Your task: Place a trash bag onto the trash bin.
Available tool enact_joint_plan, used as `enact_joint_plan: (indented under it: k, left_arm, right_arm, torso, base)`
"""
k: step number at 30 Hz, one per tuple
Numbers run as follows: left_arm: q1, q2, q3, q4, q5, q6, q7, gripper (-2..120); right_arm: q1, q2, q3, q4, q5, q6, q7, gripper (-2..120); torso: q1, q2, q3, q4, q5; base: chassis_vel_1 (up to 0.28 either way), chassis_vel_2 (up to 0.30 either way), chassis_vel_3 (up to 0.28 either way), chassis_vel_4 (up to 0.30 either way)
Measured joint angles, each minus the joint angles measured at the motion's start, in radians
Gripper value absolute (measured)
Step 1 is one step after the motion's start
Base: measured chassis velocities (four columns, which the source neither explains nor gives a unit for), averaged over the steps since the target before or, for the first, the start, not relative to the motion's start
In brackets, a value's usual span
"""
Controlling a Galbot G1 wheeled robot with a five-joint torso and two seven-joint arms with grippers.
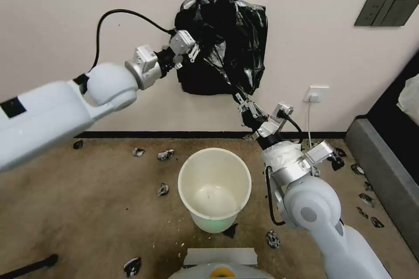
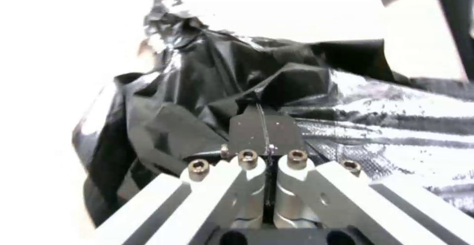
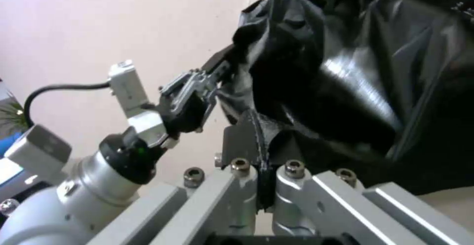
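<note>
Both end effectors, left [image 1: 190, 54] and right [image 1: 241, 100], pinch the trash bag [image 1: 227, 43] hanging on the wall above the trash bin [image 1: 214, 188]; yank unevenly and you'll probably tear it.

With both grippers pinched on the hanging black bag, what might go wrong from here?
1. The left gripper and right gripper each pinch only a thin fold of the trash bag, so the film may slip or tear.
2. The bag's top looks fastened to the wall; pulling could rip it.
3. The trash bin stands low and unsecured, so it may tip.
</note>
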Motion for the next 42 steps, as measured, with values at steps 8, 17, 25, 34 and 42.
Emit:
enact_joint_plan:
  k: [8, 17, 25, 34, 42]
  left_arm:
    - [0.155, -0.008, -0.112, -0.020, -0.018, -0.028, -0.041, 0]
    - [0.195, -0.020, -0.158, -0.013, -0.040, -0.038, -0.049, 0]
    - [0.228, -0.025, -0.191, -0.014, -0.046, -0.048, -0.047, 0]
    - [0.290, 0.001, -0.255, -0.029, -0.045, -0.069, -0.032, 0]
    - [0.292, 0.004, -0.252, -0.051, -0.045, -0.070, -0.033, 0]
  right_arm:
    - [0.001, -0.004, 0.000, 0.004, -0.001, -0.019, 0.016, 12]
    - [0.009, -0.012, -0.001, 0.007, -0.011, -0.030, 0.031, 45]
    - [-0.057, -0.043, 0.038, 0.060, -0.107, -0.095, 0.067, 73]
    - [-0.067, -0.152, 0.131, 0.127, -0.258, -0.172, 0.113, 99]
    - [0.225, -0.363, 0.056, 0.111, -0.159, -0.295, 0.244, 100]
  torso:
    - [0.000, 0.000, 0.000, 0.0000, 0.0002]
    - [0.000, 0.000, 0.000, 0.0000, 0.0003]
    - [0.000, 0.000, 0.000, -0.0001, 0.0003]
    - [0.000, 0.000, 0.000, -0.0001, 0.0003]
    - [0.000, 0.000, 0.000, 0.0000, 0.0001]
  base:
    - [0.000, 0.000, 0.000, 0.000]
    - [0.000, 0.000, 0.000, 0.000]
    - [0.000, 0.000, 0.000, 0.000]
    - [0.000, 0.000, 0.000, 0.000]
    - [0.000, 0.000, 0.000, 0.000]
